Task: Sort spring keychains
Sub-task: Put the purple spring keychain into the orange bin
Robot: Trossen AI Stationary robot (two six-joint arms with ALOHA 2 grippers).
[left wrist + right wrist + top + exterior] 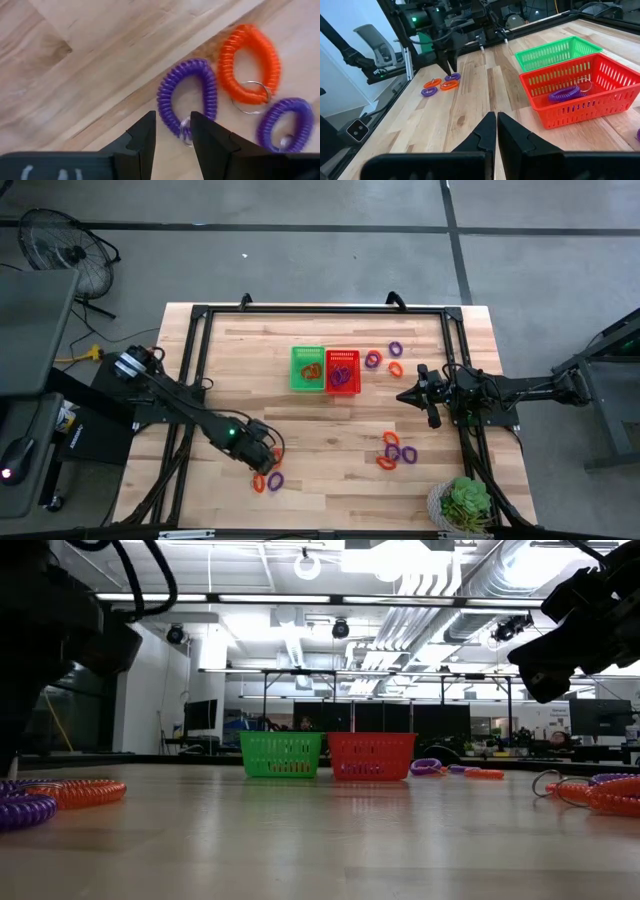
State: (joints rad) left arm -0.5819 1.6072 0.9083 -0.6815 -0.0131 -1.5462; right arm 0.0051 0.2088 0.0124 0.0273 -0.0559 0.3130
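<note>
The left wrist view alone shows the left gripper (172, 137) parted, unclenched, above a purple keychain (187, 95) with nothing grasped. From overhead, that cluster lies at the table's (330, 455) seven o'clock; the right gripper (402, 396), clenched empty, waits at three o'clock.

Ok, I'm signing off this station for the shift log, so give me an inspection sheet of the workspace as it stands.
Surface: wooden table, bare between groups.
Job's things: four spring keychains by the left tool; a cluster near the right front; a few beside the red basket; purple ones inside it; orange ones in the green basket.
Clutter: potted plant on the front right corner.
Grippers: left tool open, over a purple keychain; right tool shut, waiting right of the baskets.
Cables: yellow cable on the floor, left.
Surroundings: fan, far left; desks and monitors behind.
</note>
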